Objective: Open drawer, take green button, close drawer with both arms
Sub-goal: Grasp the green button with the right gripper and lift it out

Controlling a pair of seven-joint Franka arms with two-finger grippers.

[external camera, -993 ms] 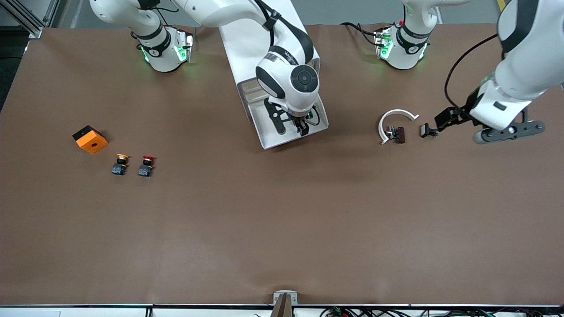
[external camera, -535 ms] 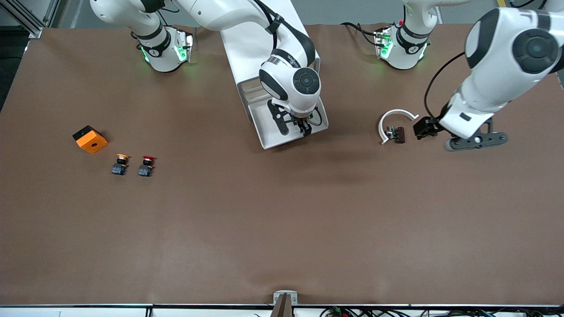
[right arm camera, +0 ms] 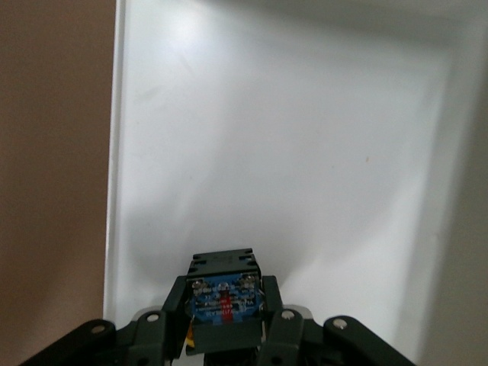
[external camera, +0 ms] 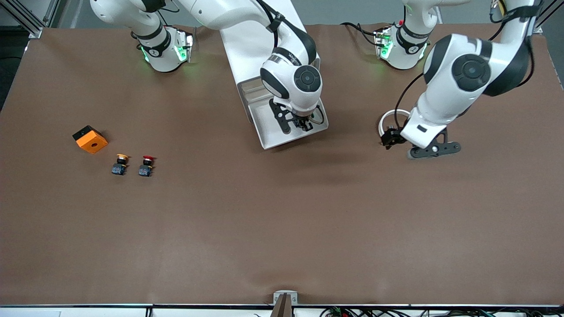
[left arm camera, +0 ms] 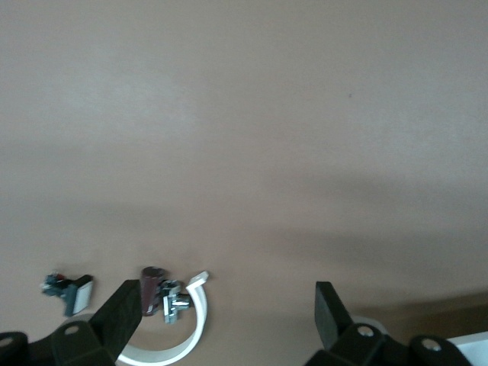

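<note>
The drawer [external camera: 264, 130] stands pulled out of the white cabinet [external camera: 249, 42] at the middle of the table. My right gripper [external camera: 304, 125] is over the drawer's tray, shut on a button. In the right wrist view the button's black-and-blue body [right arm camera: 223, 296] sits between the fingers of my right gripper [right arm camera: 223, 306], above the drawer's white floor [right arm camera: 290, 152]. Its cap is hidden. My left gripper [external camera: 389, 138] is open and empty over a white ring, toward the left arm's end. Its fingers [left arm camera: 122, 320] show wide apart on my left gripper [left arm camera: 225, 316].
The white C-shaped ring [external camera: 384, 119] lies under my left gripper; it also shows in the left wrist view [left arm camera: 187, 339] with a small dark-red part [left arm camera: 152, 288] beside it. An orange block [external camera: 90, 139], an orange-capped button [external camera: 120, 164] and a red-capped button [external camera: 146, 165] lie toward the right arm's end.
My left arm has swung in from the table's end toward the drawer, bringing its gripper over the white ring. My right gripper has barely shifted over the drawer.
</note>
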